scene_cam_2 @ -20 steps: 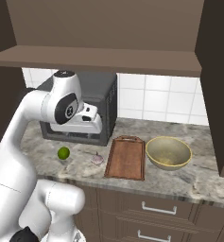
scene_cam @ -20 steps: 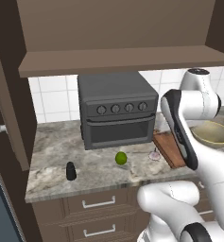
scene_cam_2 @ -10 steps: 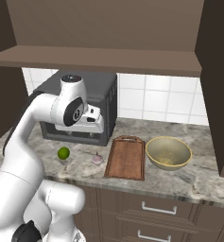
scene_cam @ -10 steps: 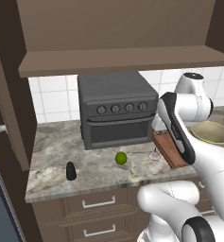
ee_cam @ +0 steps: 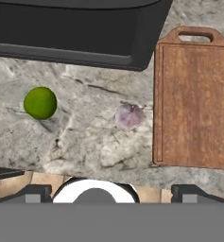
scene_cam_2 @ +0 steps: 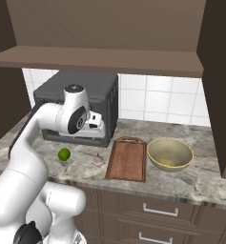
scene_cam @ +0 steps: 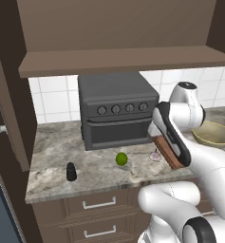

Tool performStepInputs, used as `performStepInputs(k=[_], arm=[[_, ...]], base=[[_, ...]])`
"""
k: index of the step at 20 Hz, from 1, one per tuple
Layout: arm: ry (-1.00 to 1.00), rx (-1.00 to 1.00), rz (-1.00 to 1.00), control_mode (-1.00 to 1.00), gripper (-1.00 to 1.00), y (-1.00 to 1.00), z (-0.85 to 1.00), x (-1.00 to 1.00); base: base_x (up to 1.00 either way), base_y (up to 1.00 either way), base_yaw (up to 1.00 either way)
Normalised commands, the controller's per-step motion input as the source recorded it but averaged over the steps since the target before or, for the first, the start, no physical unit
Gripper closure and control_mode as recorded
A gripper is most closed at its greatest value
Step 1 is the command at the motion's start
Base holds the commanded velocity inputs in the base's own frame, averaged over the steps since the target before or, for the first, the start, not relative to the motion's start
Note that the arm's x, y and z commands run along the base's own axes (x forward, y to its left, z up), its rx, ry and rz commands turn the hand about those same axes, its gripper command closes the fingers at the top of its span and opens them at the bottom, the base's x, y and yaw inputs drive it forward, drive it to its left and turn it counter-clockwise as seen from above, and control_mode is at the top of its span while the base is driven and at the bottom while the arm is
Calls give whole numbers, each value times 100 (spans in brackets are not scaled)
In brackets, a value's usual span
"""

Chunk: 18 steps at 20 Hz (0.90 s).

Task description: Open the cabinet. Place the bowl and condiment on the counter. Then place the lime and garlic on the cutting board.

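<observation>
The cabinet (scene_cam: pixel 115 63) stands open, its doors (scene_cam_2: pixel 218 71) swung wide. On the counter (scene_cam: pixel 99 175) stand the dark condiment shaker (scene_cam: pixel 71 172) at the left and the pale bowl (scene_cam_2: pixel 170 154) at the right. The lime (ee_cam: pixel 40 102) and the garlic (ee_cam: pixel 129 116) lie on the stone in front of the oven, left of the bare cutting board (ee_cam: pixel 194 104). My gripper (ee_cam: pixel 111 194) hangs open above the counter, over the stretch between lime and garlic, with nothing between its fingertips (ee_cam: pixel 35 193). In the right base view the hand (scene_cam_2: pixel 93 126) hovers above the lime (scene_cam_2: pixel 64 154) and garlic (scene_cam_2: pixel 98 160).
A dark toaster oven (scene_cam: pixel 116 111) fills the back of the counter behind the lime. White wall tiles run behind it. Drawers with short silver handles (scene_cam: pixel 98 205) sit under the counter's edge. My own arm hides part of the cutting board (scene_cam: pixel 167 153) in the left base view.
The arm has swung a little and the hand has sunk slightly towards the counter. Lime, garlic, bowl, shaker and board lie where they were.
</observation>
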Motion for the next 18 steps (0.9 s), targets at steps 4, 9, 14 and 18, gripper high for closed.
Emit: performStepInputs(k=[4,9,14,18], arm=[[-5,-3,1,-100,-100,0,-34,20],[-4,-4,1,-100,-100,0,-36,23],[-5,-2,1,-100,-100,0,-37,22],[-5,-1,1,-100,-100,0,-35,24]], base=[[0,0,0],[0,0,0],[0,0,0],[0,0,0]])
